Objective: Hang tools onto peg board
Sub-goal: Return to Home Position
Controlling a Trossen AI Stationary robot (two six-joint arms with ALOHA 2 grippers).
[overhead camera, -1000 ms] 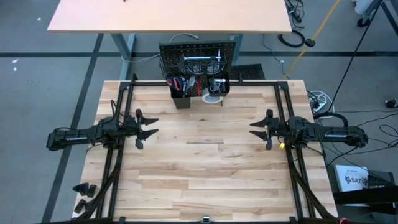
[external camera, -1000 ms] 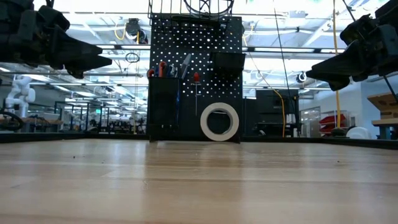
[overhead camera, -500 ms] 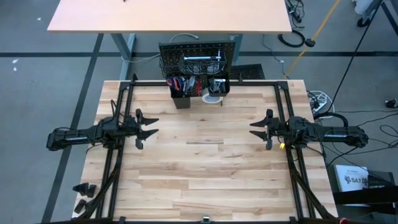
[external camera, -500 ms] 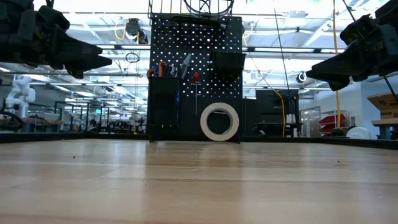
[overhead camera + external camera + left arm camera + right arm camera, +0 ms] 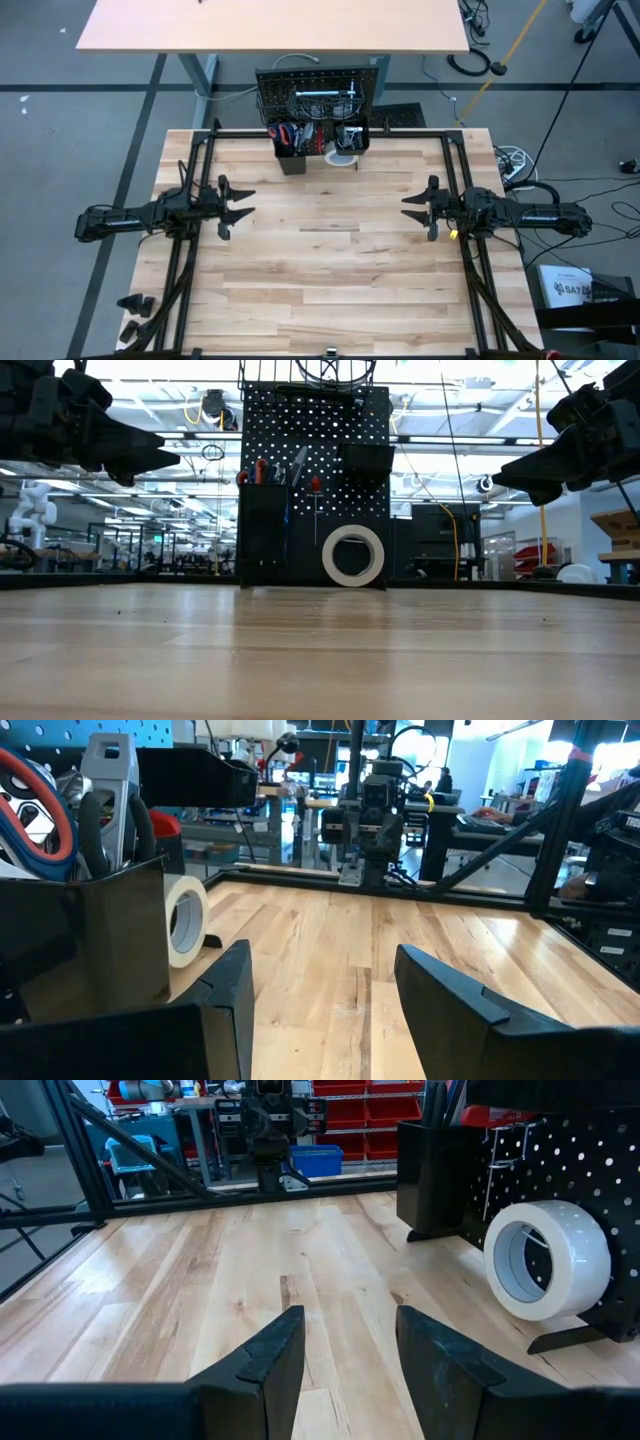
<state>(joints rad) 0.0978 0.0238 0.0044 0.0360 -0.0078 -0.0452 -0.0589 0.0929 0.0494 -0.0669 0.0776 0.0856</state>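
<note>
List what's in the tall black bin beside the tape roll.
Red scissor handles, a grey tool head and dark grips stick out of the bin; its walls hide the rest. Left gripper and right gripper wait open.

1 peg board [image 5: 313, 420] | 1 white tape roll [image 5: 352, 555] | 1 red screwdriver [image 5: 315, 485] | 2 grippers: left gripper [image 5: 240, 204], right gripper [image 5: 412, 206]

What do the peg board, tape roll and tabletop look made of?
The peg board looks like sheet metal: matte black, with a regular grid of punched holes. The tape roll is white, smooth and slightly glossy, probably plastic or paper tape; its core is pale. The tabletop is light wood, with joined strips and visible grain and a low-sheen finish.
</note>
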